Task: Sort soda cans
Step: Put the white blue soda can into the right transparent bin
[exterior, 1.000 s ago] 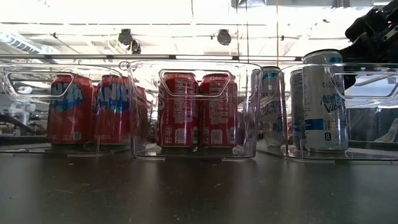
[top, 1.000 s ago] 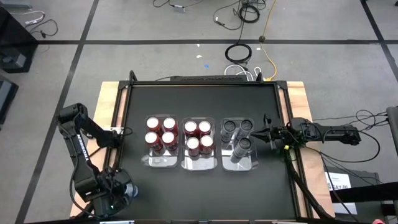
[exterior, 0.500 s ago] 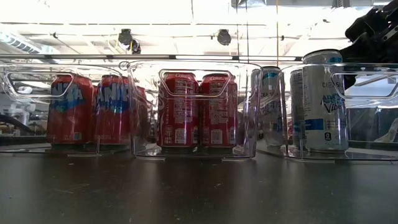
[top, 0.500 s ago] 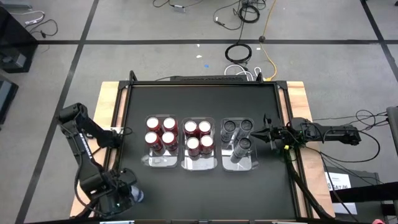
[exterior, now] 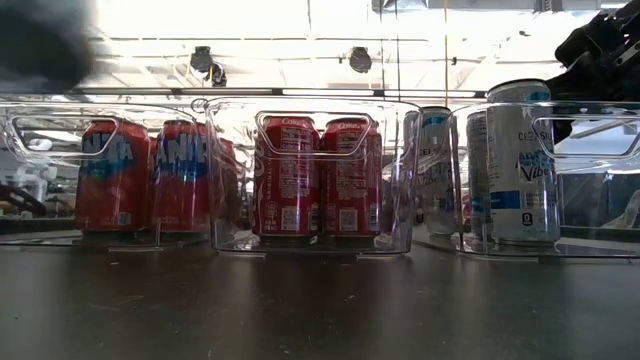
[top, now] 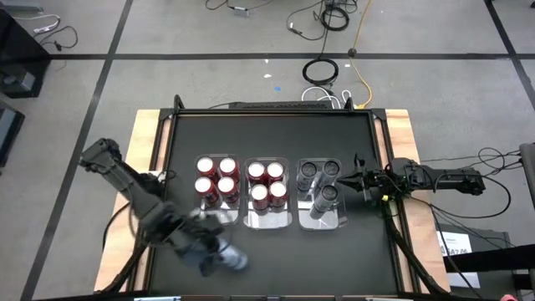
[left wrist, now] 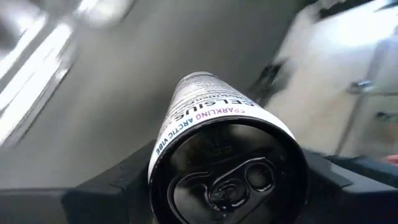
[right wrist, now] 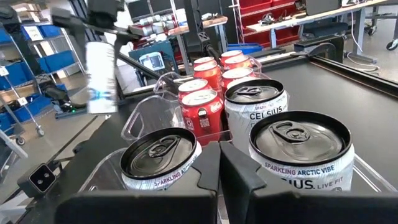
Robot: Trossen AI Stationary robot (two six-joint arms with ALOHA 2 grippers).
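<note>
The left gripper (top: 219,253) is clamped on a silver can (left wrist: 219,155) marked "Sparkling Arctic Vibe", its dark fingers (left wrist: 118,186) on either side of the can's body in the left wrist view, the black pull-tab top facing the camera. Seen from above, this gripper is blurred over the near left part of the black table (top: 272,134), just in front of the clear bins. The right wrist view shows the same can (right wrist: 101,68) off in the distance, hanging upright in the air beyond the bins. The right gripper (top: 358,178) rests at the table's right edge, beside the right bin (top: 322,219), with its fingers (right wrist: 205,177) pressed together and nothing between them. The left bin (top: 216,216) holds four red cans (top: 216,179), and the middle bin (top: 269,219) holds four more red cans (top: 267,183). The right bin holds three silver cans (top: 319,180) with dark tops, which fill the foreground of the right wrist view.
</note>
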